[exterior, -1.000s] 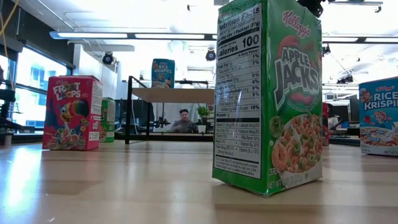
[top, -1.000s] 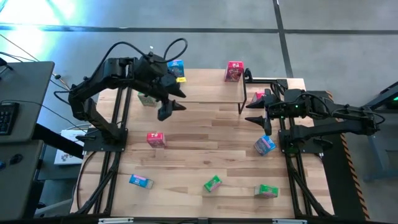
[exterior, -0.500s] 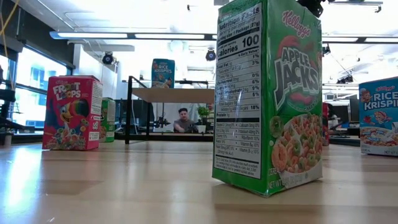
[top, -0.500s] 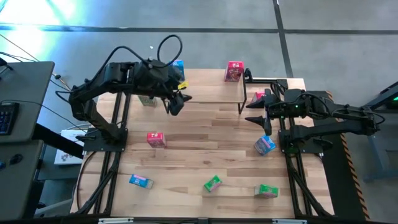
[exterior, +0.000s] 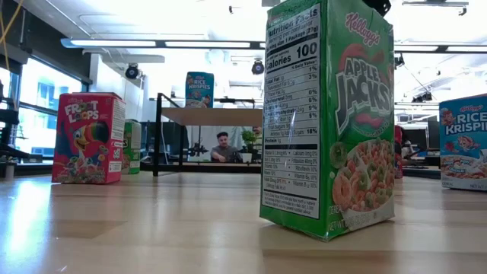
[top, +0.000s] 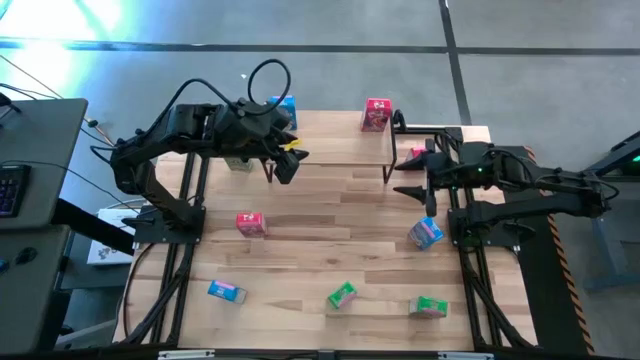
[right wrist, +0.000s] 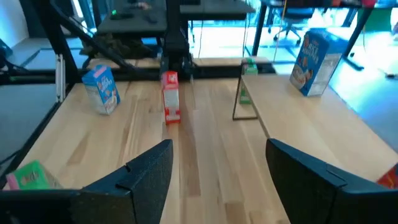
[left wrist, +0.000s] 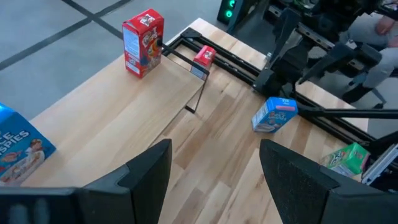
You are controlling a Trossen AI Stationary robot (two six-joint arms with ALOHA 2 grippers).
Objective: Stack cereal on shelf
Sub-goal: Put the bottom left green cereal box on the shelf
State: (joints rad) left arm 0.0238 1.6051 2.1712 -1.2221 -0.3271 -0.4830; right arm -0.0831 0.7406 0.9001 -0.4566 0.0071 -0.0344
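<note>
Left gripper (top: 283, 165) hangs empty, fingers apart, just in front of the shelf (top: 330, 150), which carries a blue box (top: 284, 108) and a red box (top: 376, 114). Right gripper (top: 415, 178) waits open beside the shelf's right end. Next, it seems best to drop squarely over the red box (top: 250, 223) on the counter (top: 320, 250) and close across its narrow faces.

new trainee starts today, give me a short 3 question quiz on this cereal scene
1. True or false: a green box stands on the shelf.
2. How many boxes stand on the shelf top?
3. The left gripper is: A) shut on a box, B) open and empty, C) out of view.

Key:
1. False.
2. Two: the blue box and the red box.
3. B; the right gripper is open and empty too.
</note>
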